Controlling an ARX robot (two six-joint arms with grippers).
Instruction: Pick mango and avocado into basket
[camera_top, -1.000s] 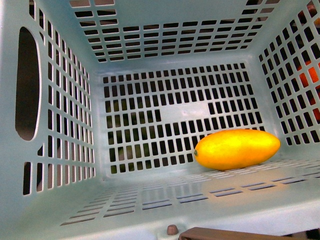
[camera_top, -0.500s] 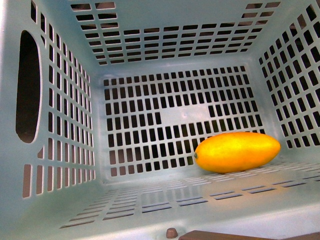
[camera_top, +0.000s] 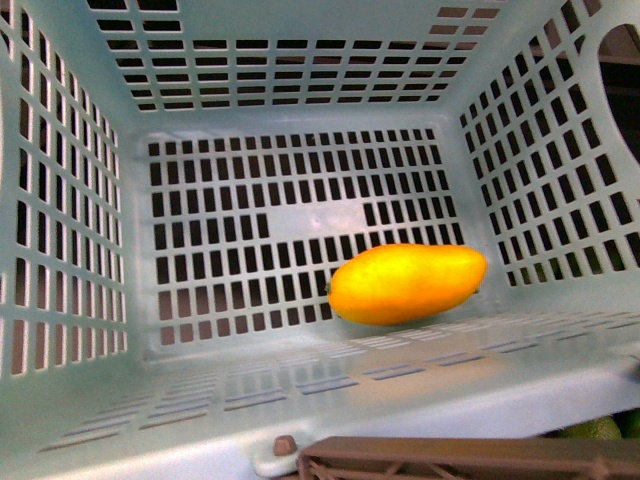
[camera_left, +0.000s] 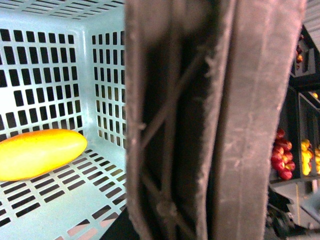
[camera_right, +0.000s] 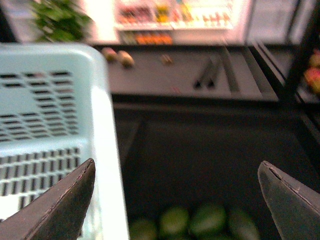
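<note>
The brown handle (camera_left: 200, 120) hides much of the basket (camera_top: 315, 222); the mango (camera_top: 408, 283) lies inside.

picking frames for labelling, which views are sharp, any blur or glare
Front view: sharp; the mango throws a yellow sheen on the basket wall beneath it. Left wrist view: the handle is too close, soft, blocking the middle. Right wrist view: blurred throughout, far shelves washed out, green fruit indistinct.

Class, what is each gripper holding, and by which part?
The right gripper is open and holds nothing. The basket handle fills the left wrist view; that gripper grips it.
</note>
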